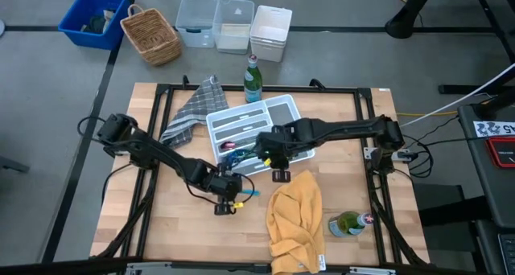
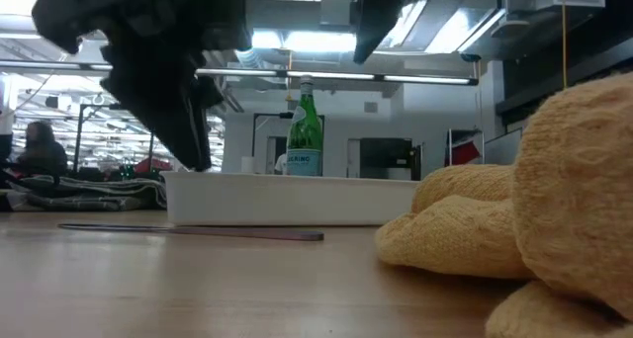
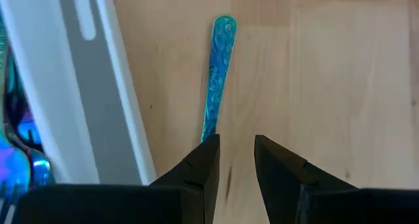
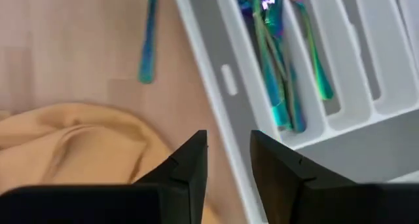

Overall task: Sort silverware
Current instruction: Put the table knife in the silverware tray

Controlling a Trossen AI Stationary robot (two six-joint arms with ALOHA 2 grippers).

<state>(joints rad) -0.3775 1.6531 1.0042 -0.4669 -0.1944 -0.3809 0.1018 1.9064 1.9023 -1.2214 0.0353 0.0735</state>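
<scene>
Teal piece: one slim teal utensil lies flat on the worktop, just beside the tray's near wall, at about 6 o'clock of the tray in the high view. Its working end is hidden, so you cannot tell fork, spoon or knife.

Long axis: in the high view it runs roughly 3 to 9 o'clock, along the tray's near side. The rounded handle end points away from the left claw; the other end is hidden under the claw.

Left claw: the left claw sits right over the near end of that piece, fingers spread a little with a narrow gap, holding nothing you can see.

Risk: the handle lines up under one finger rather than the gap, so a descent from here could press it flat or flick it sideways. It lies flush on the wood, so a closing pinch may skate off it.

Sorted pieces: several teal and iridescent utensils already lie in the white divided tray.

Right claw: the right claw hovers over the tray's near rim, fingers apart and empty. You risk the arms clashing, since both work close together.

Yellow towel: the yellow towel lies nearby at 5 o'clock of the tray.
</scene>
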